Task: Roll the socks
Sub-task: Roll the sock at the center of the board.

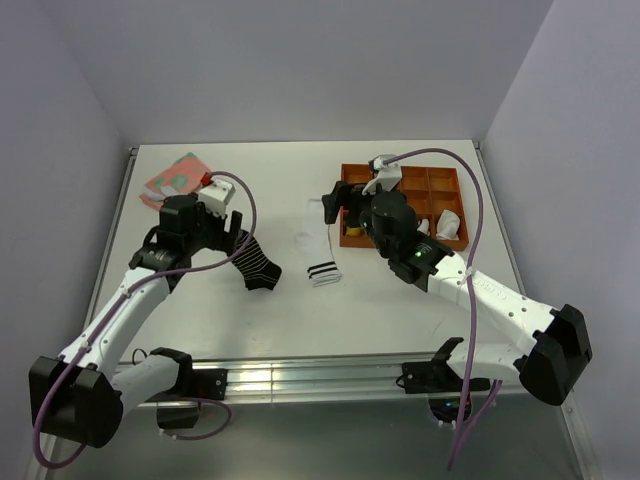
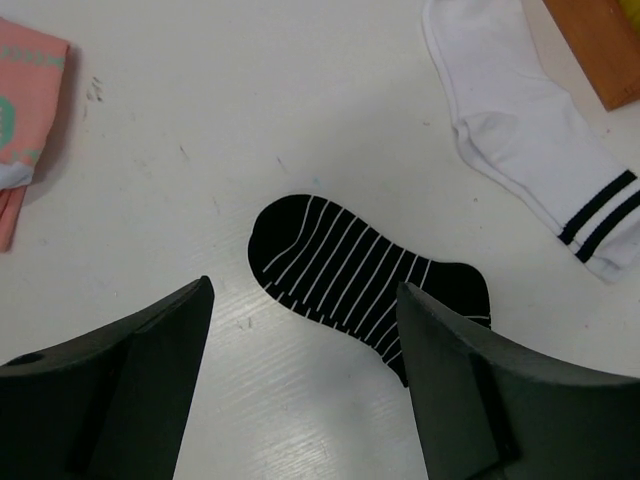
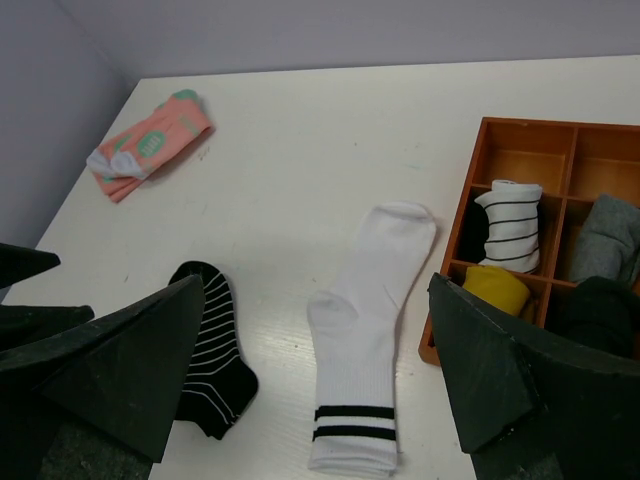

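Between the fingers of your left gripper (image 2: 305,290), low in the middle of its wrist view, lies the black striped sock (image 2: 350,275), flat and unrolled on the table (image 2: 300,100). The jaws stand wide and touch nothing, probably lined up to pinch one end and start a roll. To the upper right, apart from it, the white sock (image 2: 530,150) lies flat near the orange tray (image 3: 480,190), whose compartments hold rolled bundles. The pink sock (image 3: 150,145) sits well apart at upper left. Your right gripper (image 3: 318,290) hangs above the white sock, wider open and empty.

White links (image 1: 120,310), black joints (image 1: 180,216) — purple cables (image 1: 482,215)
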`<state>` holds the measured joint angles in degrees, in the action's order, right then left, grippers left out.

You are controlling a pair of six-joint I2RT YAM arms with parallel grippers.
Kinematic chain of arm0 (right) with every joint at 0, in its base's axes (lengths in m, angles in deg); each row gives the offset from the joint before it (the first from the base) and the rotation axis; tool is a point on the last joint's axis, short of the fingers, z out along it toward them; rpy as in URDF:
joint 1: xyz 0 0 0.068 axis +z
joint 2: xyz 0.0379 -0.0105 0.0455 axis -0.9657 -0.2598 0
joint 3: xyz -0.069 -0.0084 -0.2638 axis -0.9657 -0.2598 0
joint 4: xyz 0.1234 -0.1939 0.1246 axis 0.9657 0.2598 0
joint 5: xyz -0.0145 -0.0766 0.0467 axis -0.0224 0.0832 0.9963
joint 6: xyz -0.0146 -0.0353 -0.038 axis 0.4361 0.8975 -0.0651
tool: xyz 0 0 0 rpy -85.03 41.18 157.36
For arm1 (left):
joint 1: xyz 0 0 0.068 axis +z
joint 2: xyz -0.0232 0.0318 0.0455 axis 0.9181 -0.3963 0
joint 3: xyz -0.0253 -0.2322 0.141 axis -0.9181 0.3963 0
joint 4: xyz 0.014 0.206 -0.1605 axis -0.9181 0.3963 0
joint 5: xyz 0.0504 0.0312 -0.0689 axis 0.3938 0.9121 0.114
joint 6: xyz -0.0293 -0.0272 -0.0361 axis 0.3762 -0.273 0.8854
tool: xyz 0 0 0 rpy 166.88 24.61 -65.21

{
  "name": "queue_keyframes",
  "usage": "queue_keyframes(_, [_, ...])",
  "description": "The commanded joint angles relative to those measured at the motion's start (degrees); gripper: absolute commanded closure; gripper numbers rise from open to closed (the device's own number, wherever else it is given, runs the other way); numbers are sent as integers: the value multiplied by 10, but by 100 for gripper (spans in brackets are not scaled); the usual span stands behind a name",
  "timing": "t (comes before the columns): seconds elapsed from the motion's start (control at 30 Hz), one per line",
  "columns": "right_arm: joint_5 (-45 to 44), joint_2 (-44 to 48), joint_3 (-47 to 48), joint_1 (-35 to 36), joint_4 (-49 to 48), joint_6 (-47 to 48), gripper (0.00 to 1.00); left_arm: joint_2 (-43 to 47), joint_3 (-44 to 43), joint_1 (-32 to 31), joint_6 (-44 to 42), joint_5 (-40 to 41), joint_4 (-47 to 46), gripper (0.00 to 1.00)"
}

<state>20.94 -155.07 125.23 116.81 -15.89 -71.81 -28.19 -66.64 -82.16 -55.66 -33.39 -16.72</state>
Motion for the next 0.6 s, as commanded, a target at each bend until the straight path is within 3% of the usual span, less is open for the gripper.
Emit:
queue_keyframes(0.0, [-9, 15, 2, 2, -19, 1, 0, -11, -25, 2, -29, -33, 22, 22])
queue_keyframes(0.3, [-11, 4, 13, 2, -5, 0, 0, -45, 7, 0, -154, -69, 104, 31])
queue_keyframes(0.57, [-10, -2, 14, 2, -7, 3, 0, -60, 73, -23, -190, -92, 80, 38])
